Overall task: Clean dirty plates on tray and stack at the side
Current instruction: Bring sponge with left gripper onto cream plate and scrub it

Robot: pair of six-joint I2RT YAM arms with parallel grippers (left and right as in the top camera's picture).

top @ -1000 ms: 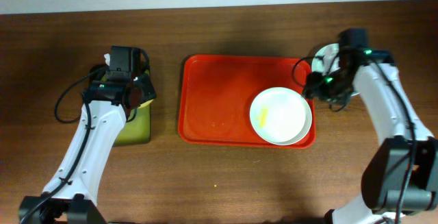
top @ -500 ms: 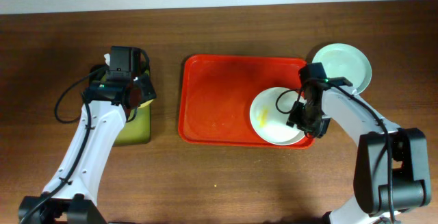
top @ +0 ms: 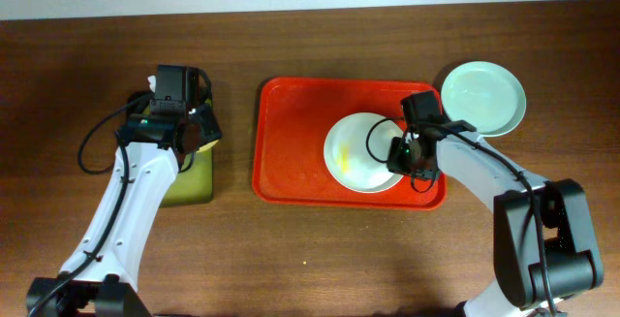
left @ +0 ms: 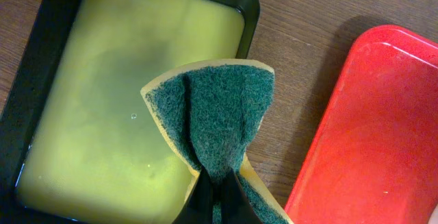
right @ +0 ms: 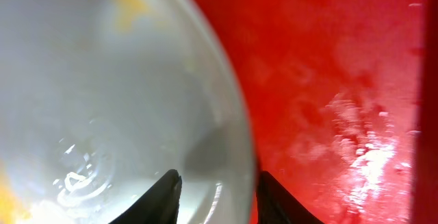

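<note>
A white plate (top: 356, 152) with a yellow smear on its left lies in the red tray (top: 291, 142), right of the middle. My right gripper (top: 407, 152) is open and straddles its right rim. In the right wrist view (right: 217, 183) one finger is over the plate (right: 102, 80) and one over the tray floor (right: 328, 80). A pale mint plate (top: 482, 97) lies on the table right of the tray. A third plate is not in view. My left gripper (top: 199, 133) is shut on a green-and-yellow sponge (left: 219, 107), folded between its fingers (left: 217, 183).
A black-rimmed tray (top: 189, 189) holding yellow-green liquid sits left of the red tray; its rim shows in the left wrist view (left: 41, 59), with the sponge over its right edge. The red tray's left rim (left: 369, 135) is close by. The tray floor is wet.
My right gripper left the mint plate on the table, came onto the red tray and moved left. The white plate slid left with it. The left arm has not moved.
</note>
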